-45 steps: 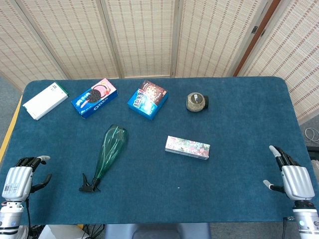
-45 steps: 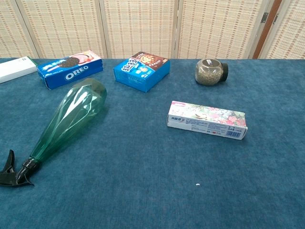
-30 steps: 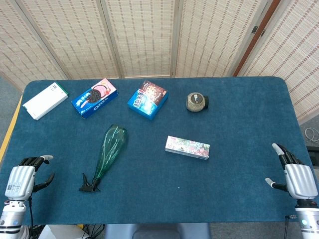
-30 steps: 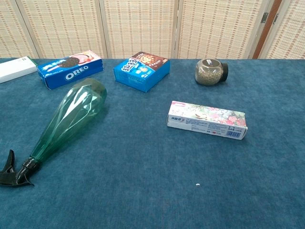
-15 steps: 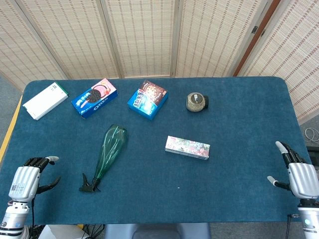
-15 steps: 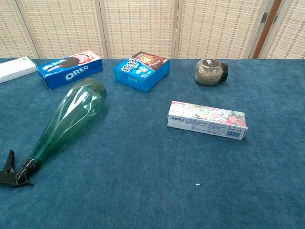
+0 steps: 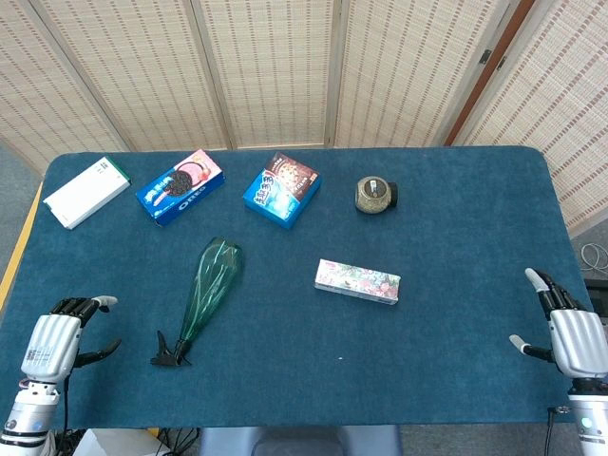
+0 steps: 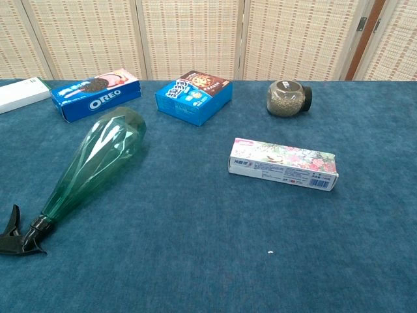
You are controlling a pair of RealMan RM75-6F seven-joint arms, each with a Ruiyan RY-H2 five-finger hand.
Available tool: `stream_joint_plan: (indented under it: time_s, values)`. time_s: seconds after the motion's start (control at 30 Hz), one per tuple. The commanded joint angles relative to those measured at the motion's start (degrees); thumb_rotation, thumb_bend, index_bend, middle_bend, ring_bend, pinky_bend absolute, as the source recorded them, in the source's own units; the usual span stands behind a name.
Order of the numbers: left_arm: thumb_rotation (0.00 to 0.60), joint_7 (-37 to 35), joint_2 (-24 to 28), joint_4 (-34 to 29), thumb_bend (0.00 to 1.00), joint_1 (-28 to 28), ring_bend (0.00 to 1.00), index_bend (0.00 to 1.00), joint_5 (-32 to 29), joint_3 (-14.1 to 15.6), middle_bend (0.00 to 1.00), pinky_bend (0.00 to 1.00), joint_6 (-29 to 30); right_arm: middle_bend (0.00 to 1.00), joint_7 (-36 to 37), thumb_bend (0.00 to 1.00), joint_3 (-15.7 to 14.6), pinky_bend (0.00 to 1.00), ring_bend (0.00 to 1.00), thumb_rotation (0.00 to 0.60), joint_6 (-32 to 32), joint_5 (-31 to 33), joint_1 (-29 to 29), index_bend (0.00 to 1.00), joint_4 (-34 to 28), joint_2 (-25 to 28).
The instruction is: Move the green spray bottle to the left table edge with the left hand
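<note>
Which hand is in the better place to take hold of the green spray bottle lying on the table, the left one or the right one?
The left hand. It holds nothing and sits near the black trigger end of the green plastic spray bottle. The right hand is across the blue table, well to the right of the flowered box.

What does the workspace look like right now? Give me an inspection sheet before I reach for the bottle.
Surface: blue-carpeted table, flat, one white speck near the front.
Job's things: green spray bottle lying on its side, black nozzle toward the front edge, untouched.
Clutter: white box, Oreo box, blue cookie box, glass jar on its side, flowered toothpaste box; all apart from the bottle.
Robot hands: left robot hand at the front left corner, empty, fingers apart; right robot hand at the front right, empty, fingers apart.
Cables: thin cable on the floor at far right.
Surroundings: woven folding screens behind.
</note>
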Motion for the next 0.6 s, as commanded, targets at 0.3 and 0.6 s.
stream_joint_plan:
  time_s: [0.3,0.6]
  values:
    - [0.6,-0.3,-1.3,1.3,0.09,-1.9,0.35,0.31,2.9,-0.5,0.4,0.33,0.4,0.13,-0.2,0.0,0.1,0.41,0.21,0.6,-0.3,0.2,0.2,0.09,0.1,-0.3]
    - [0.6,1.4,-0.7,1.5,0.83,-6.2,0.23,0.31,7.1,-0.2,0.33,0.28,-3.0,0.13,-0.1,0.0,0.3,0.41,0.21,0.6,-0.4,0.3,0.4,0.1,0.1,0.0]
